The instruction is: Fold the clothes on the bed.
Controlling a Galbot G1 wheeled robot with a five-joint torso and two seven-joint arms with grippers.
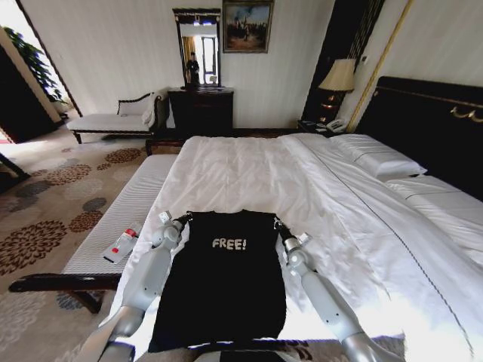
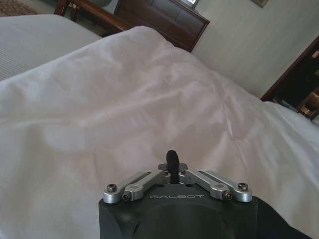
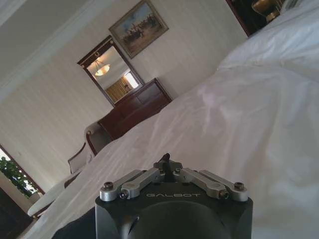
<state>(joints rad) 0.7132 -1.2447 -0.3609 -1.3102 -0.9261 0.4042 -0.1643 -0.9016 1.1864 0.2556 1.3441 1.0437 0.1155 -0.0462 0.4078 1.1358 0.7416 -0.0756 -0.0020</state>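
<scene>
1. Where the white duvet spread smooth across the large dark-framed bed [image 1: 317,188], the black soft T-shirt lettered "FREE!" [image 1: 223,290] hung stretched near its foot.
2. The left claw [image 1: 183,219] pinched one top corner of the shirt.
3. The right claw [image 1: 278,225] pinched the other.
4. A white-cushioned bench [image 1: 121,219] stood alongside, over patterned carpet [image 1: 45,219].
5. A dark dresser [image 1: 201,111] and mirror [image 1: 198,49] lined the far wall.

Open white duvet [image 1: 249,177] lies beyond the shirt [image 1: 223,279]; pillows [image 1: 377,158] crowd the far right.
</scene>
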